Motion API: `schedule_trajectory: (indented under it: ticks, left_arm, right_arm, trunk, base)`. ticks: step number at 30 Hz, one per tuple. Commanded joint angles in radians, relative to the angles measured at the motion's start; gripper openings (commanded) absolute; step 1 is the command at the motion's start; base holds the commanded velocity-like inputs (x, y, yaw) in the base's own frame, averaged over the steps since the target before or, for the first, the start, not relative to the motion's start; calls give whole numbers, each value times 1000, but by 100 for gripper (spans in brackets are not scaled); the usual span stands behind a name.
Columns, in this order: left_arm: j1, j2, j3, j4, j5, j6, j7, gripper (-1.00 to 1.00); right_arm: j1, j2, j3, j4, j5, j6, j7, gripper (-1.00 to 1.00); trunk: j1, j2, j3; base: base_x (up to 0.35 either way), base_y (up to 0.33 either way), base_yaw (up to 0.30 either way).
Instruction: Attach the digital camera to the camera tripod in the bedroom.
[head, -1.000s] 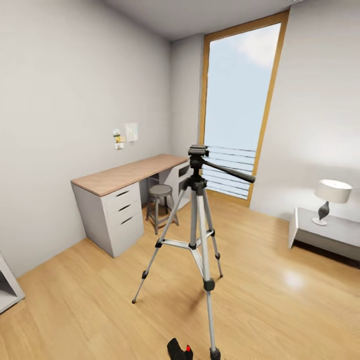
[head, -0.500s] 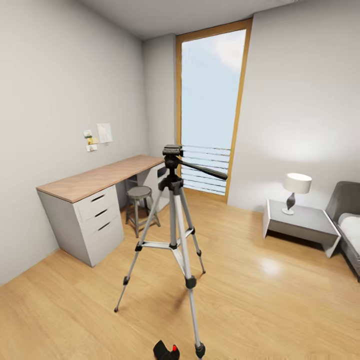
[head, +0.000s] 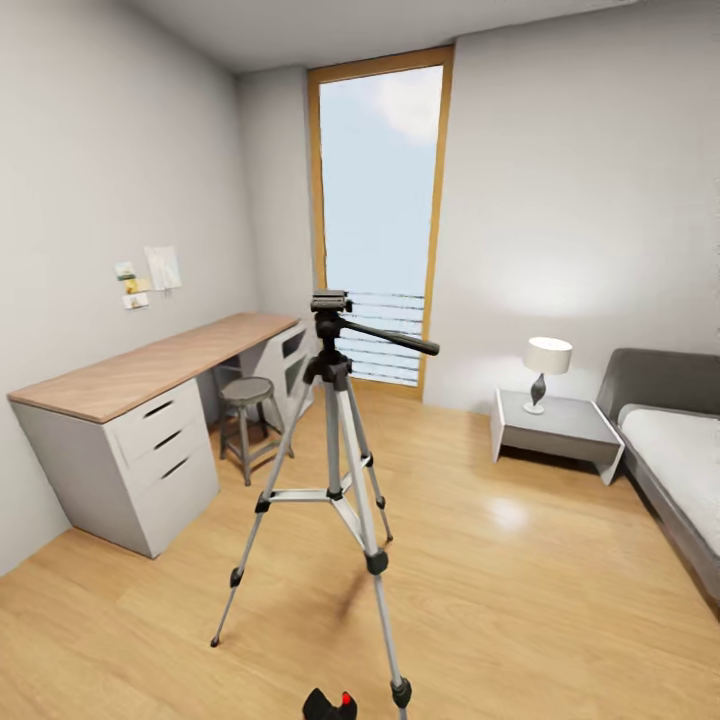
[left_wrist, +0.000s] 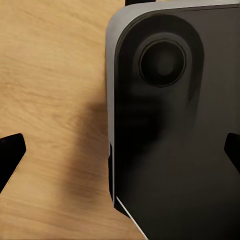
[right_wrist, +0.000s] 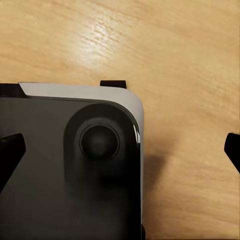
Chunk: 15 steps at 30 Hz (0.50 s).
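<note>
The camera tripod (head: 337, 470) stands in the middle of the bedroom on the wood plank floor (head: 520, 600), its legs spread. Its black head (head: 329, 302) is bare and the long black handle (head: 385, 336) points right. The digital camera (head: 331, 705), black with a red button, lies on the floor just left of the tripod's near foot (head: 401, 692), at the lower edge of the head view. My left gripper (left_wrist: 120, 152) and right gripper (right_wrist: 120, 152) both hang open over my dark base, holding nothing.
A grey desk (head: 130, 430) with drawers runs along the left wall, with a round stool (head: 246, 410) beside it. The tall wood-framed window (head: 378, 215) is at the back. To the right are a low bedside table (head: 560, 430) with a lamp (head: 545, 368) and the grey bed (head: 680, 460).
The head view has swung to the right, so the desk slid left and the bed came into sight. The tripod and camera have not moved on the floor.
</note>
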<state>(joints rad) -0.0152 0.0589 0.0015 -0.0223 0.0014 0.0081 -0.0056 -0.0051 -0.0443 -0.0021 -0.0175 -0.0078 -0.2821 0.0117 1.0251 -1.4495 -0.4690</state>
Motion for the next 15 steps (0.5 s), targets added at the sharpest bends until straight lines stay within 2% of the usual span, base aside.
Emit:
schedule_trajectory:
  ticks: [1,6,9,15]
  left_arm:
    - [0,0,0,-1,0,1,-1,100]
    - [0,6,2,-15,0,-8,0,100]
    - [0,19,3,-57,0,-10,2,100]
    - [0,69,5,-263,0,14,8,100]
  right_arm:
    - [-1,0,0,1,-1,-3,1,100]
    - [0,0,2,-1,1,-1,-2,100]
    - [0,-1,3,-7,3,-1,-5,100]
    - [0,-26,4,-103,5,0,-46,100]
  trunk:
    - [0,-1,-1]
    - [0,-1,-1]
    - [0,-1,-1]
    - [0,-1,-1]
  base:
    - [0,143,-105]
    - [0,66,-49]
    - [0,20,-14]
    - [0,6,-5]
